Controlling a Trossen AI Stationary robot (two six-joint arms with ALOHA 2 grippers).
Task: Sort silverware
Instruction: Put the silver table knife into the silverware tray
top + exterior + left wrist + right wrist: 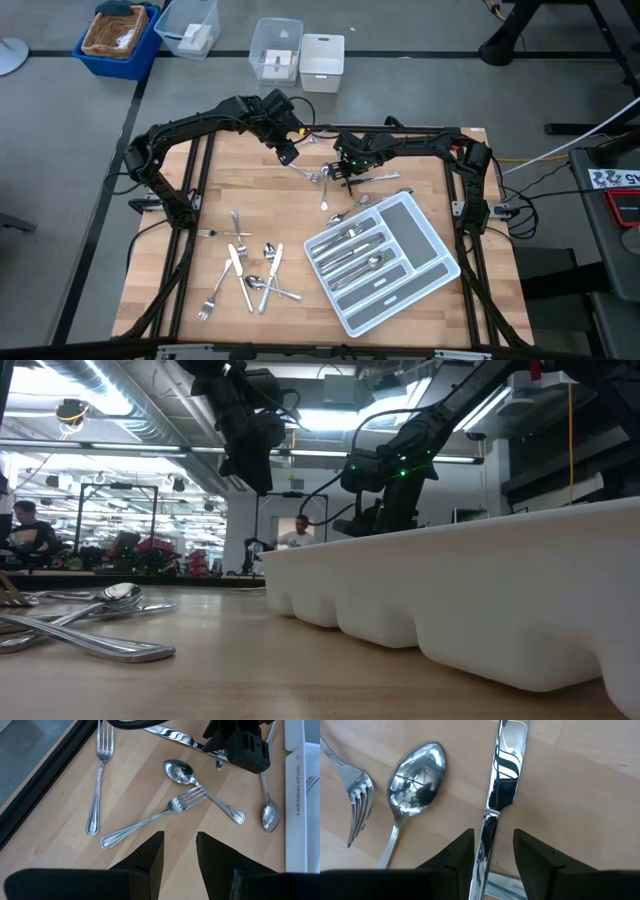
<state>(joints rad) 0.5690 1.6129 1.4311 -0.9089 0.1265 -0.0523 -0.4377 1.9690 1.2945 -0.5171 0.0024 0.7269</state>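
The silverware lies in two loose groups on the wooden table. At the far middle are a knife [505, 775], a spoon [417, 775] and a fork [357, 800]. My right gripper [493, 850] stands open low over the knife, one finger on each side of its handle, which lies flat on the table. My left gripper [179, 850] hangs open higher up, just left of it, with nothing between its fingers, above a fork [150, 817] and a spoon [200, 785]. The light grey tray [420, 235] sits at the near right with several pieces in it.
A second group of forks, spoons and knives [245, 270] lies at the near left. Beyond the table's far edge stand clear boxes [275, 50], a white box [322, 60] and a blue basket [118, 35]. Bare wood shows between the two groups.
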